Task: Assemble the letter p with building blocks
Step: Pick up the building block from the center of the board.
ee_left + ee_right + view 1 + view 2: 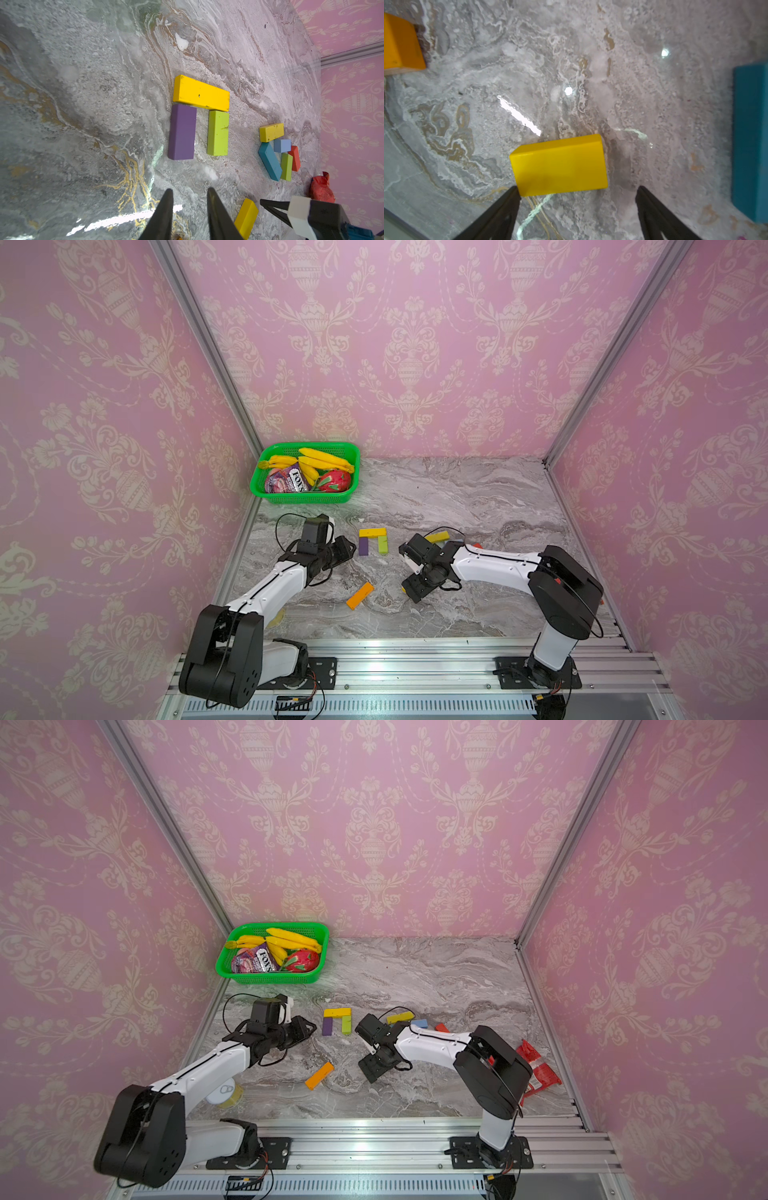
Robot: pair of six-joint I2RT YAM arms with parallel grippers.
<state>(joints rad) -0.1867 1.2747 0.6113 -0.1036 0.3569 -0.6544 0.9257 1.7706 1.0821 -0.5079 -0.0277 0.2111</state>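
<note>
"FOX'S" on purple packet (287, 482), in green basket (303, 498)

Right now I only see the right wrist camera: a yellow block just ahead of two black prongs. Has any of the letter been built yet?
Observer: Partly. In both top views a yellow block lies crosswise, with a purple block and a lime green block running from its ends toward the robot.
Operator: Is the other arm holding something?
Observer: No. In the left wrist view the left gripper is empty, jaws apart, short of the purple block.
Operator: Any spare blocks?
Observer: A light blue block and a red block lie clustered with the teal block.
</note>
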